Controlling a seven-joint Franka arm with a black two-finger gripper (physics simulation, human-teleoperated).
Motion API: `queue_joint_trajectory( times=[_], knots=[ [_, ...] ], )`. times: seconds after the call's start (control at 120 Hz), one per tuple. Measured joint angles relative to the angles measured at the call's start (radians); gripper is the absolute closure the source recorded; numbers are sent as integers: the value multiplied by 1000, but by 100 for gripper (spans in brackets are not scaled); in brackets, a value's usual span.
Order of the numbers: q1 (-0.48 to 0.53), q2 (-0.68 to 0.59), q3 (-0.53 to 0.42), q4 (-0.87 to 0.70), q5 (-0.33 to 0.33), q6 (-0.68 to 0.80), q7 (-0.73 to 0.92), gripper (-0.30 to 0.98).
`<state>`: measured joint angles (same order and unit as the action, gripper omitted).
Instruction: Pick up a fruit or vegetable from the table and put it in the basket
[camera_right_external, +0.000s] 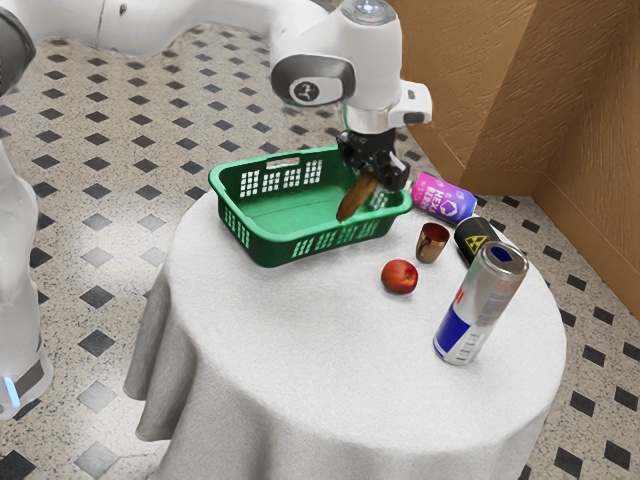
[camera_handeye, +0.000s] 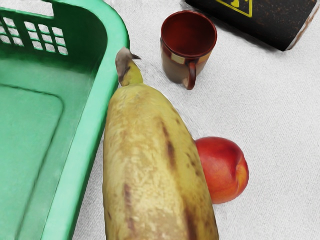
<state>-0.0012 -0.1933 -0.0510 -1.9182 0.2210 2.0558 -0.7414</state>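
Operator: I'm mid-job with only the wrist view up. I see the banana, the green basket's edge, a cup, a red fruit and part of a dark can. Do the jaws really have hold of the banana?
Observer: Yes. From the exterior view, the jaws are closed on the banana, one on either side.
Operator: Good. Is anything standing on the table past the red fruit, on the side away from the basket?
Observer: Yes, a tall silver-and-blue can stands upright there.

Bright, even light, with soft grey shadows in the tablecloth (camera_right_external: 290, 350)'s folds.
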Motion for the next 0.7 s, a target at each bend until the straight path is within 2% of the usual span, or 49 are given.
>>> queue_joint_trajectory(
  times=[0.075, 0.25, 0.425, 0.558, 0.633, 0.7],
  knots=[
    [71, -5, 6, 2, 1, -31, 7, 60],
    [165, 29, 11, 18, 5, -66, 34, 60],
    [187, 79, 11, 75, 12, -79, 66, 60],
    [181, 76, 31, 77, 4, -80, 90, 25],
    [184, 73, 46, 77, -1, -73, 96, 15],
    [151, 53, 31, 76, -54, -74, -4, 9]
  ],
)
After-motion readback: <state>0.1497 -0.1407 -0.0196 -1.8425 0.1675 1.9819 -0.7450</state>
